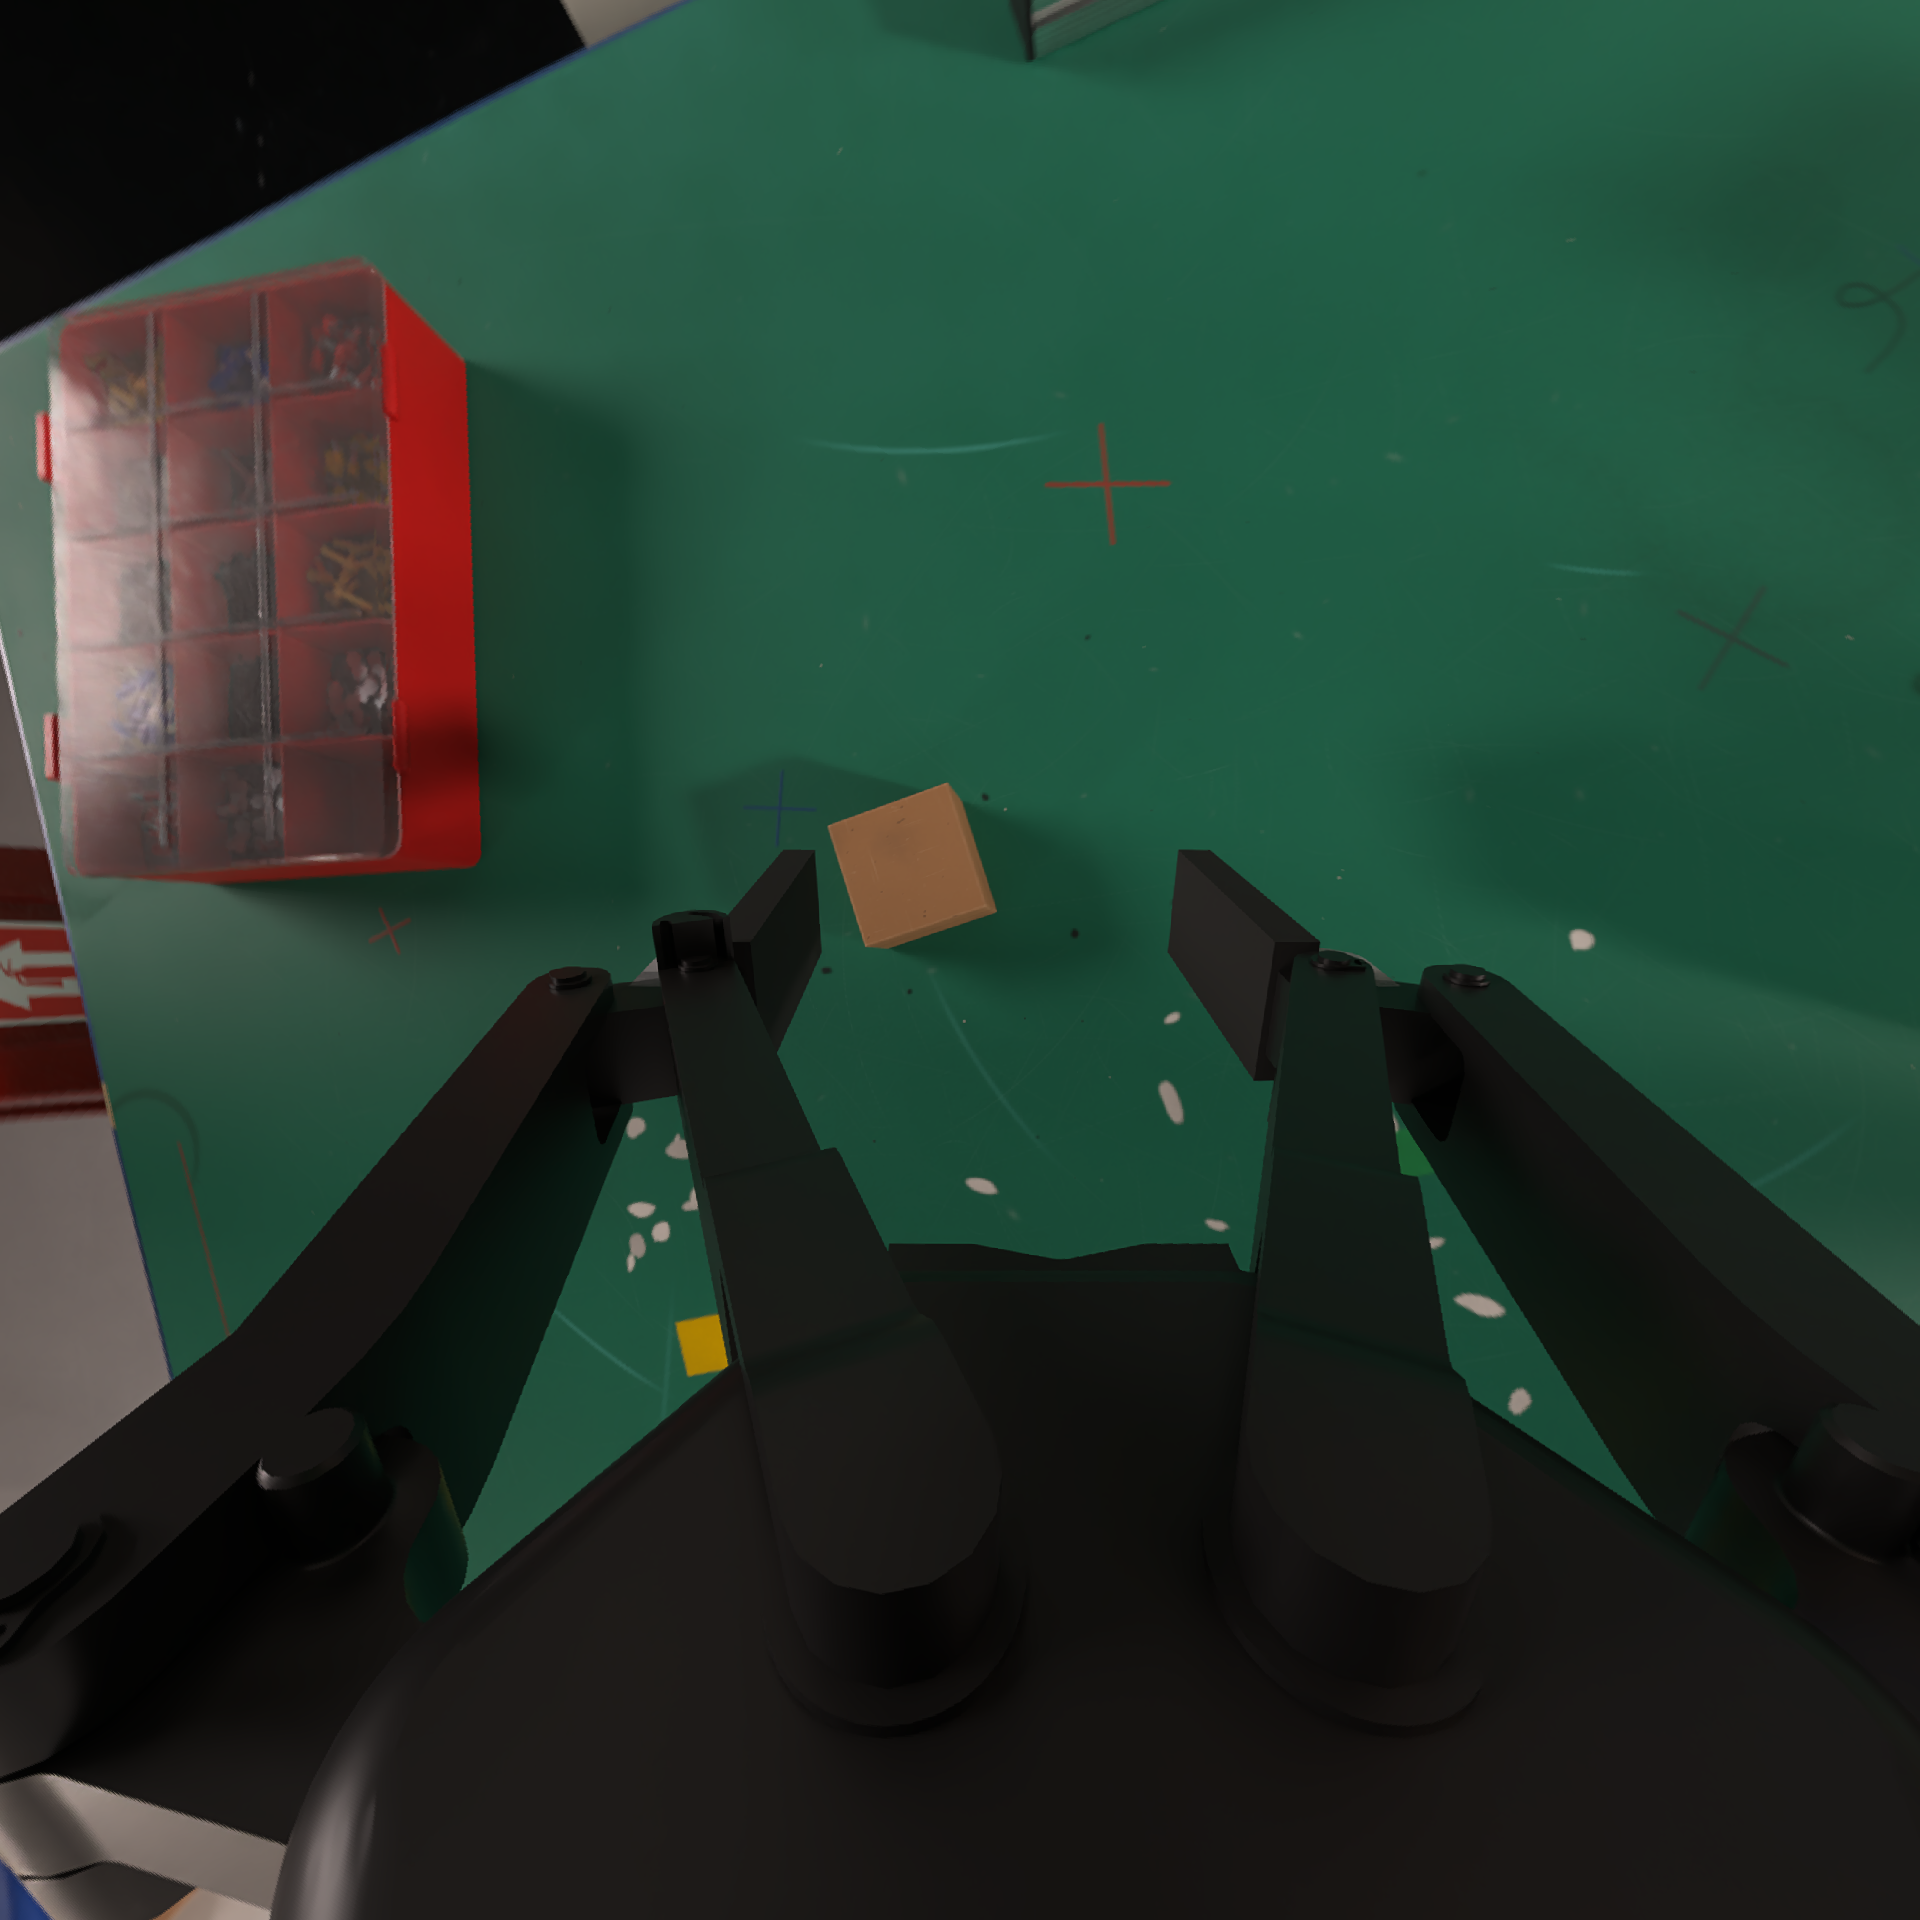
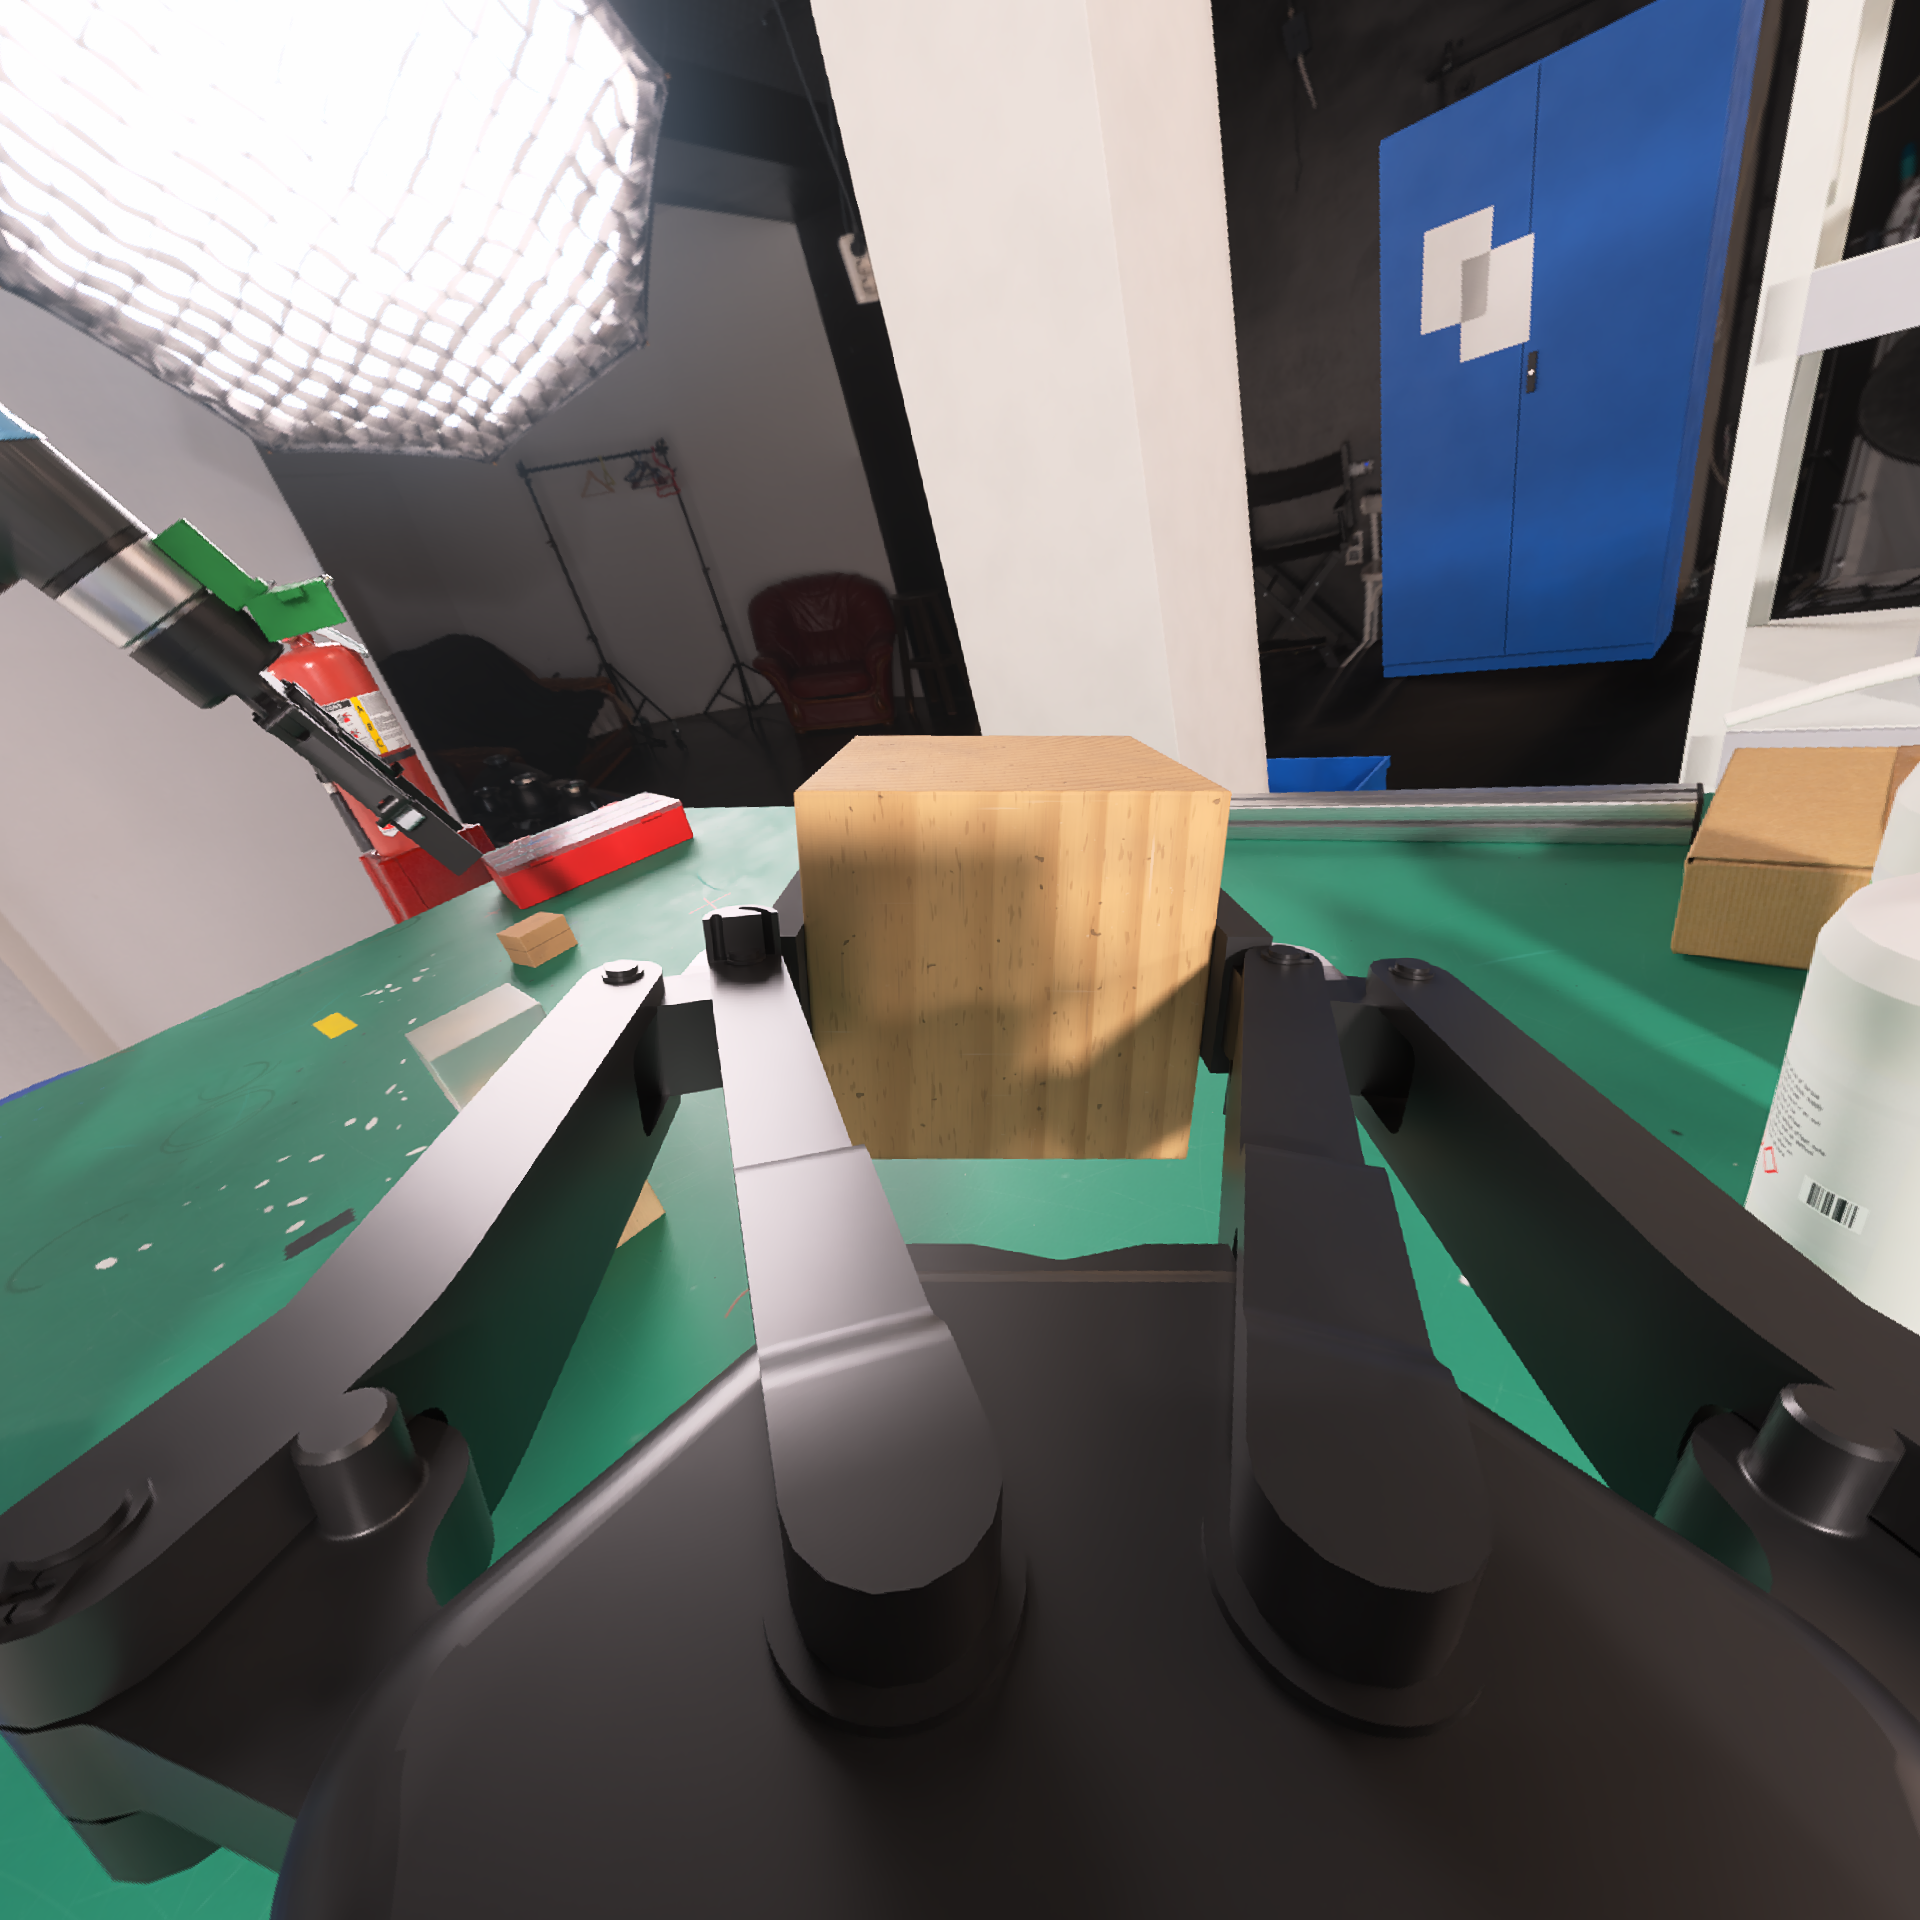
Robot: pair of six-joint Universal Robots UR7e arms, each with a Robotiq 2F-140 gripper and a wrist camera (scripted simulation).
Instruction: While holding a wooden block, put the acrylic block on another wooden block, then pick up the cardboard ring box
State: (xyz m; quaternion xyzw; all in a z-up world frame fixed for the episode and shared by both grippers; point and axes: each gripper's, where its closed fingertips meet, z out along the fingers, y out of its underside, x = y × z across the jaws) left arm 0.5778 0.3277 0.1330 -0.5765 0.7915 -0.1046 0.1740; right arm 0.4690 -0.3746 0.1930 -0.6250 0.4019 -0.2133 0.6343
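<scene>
My left gripper (image 1: 1003, 904) is open and hangs above the green table (image 1: 1351, 312). The small tan cardboard ring box (image 1: 912, 864) lies on the table below it, close to the left finger. My right gripper (image 2: 1010, 961) is shut on a wooden block (image 2: 1008, 935) and holds it above the table. In the right wrist view the ring box (image 2: 537, 937) lies at the left under the left gripper (image 2: 436, 831). The clear acrylic block (image 2: 473, 1029) appears to rest on another wooden block (image 2: 642, 1214), mostly hidden behind my right gripper's linkage.
A red compartment organizer (image 1: 260, 571) with a clear lid stands near the table's left edge. It also shows in the right wrist view (image 2: 592, 847). A brown carton (image 2: 1787, 862), a white bottle (image 2: 1860, 1091) and a metal rod (image 2: 1455, 810) are at the right.
</scene>
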